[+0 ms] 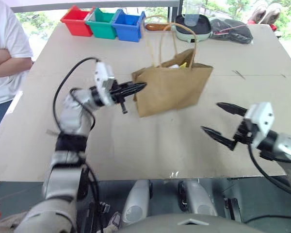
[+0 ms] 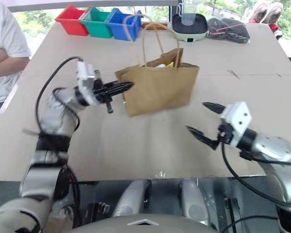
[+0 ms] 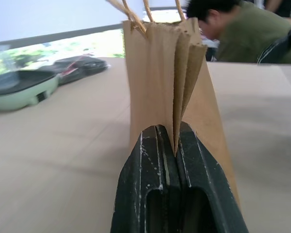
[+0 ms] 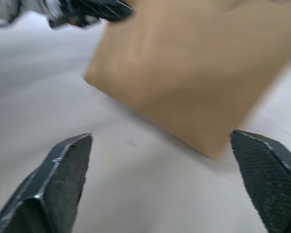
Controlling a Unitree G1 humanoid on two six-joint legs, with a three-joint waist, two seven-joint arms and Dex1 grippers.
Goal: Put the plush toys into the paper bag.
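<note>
The brown paper bag (image 1: 172, 90) hangs tilted over the middle of the table, its two loop handles up. My left gripper (image 1: 143, 86) is shut on the bag's left side fold, and the left wrist view shows that fold pinched between the fingers (image 3: 150, 165). A bit of white and yellow plush toy (image 1: 183, 64) peeks out of the bag's mouth; the rest of the inside is hidden. My right gripper (image 1: 211, 116) is open and holds nothing, to the right of the bag and nearer the table's front edge. The right wrist view shows the bag (image 4: 194, 73) beyond its spread fingers.
Red (image 1: 77, 20), green (image 1: 103, 23) and blue bins (image 1: 127, 25) stand in a row at the back left. A pale green appliance (image 1: 193, 29) and a dark bundle (image 1: 230, 30) sit at the back right. A person (image 1: 5, 53) stands by the table's left edge.
</note>
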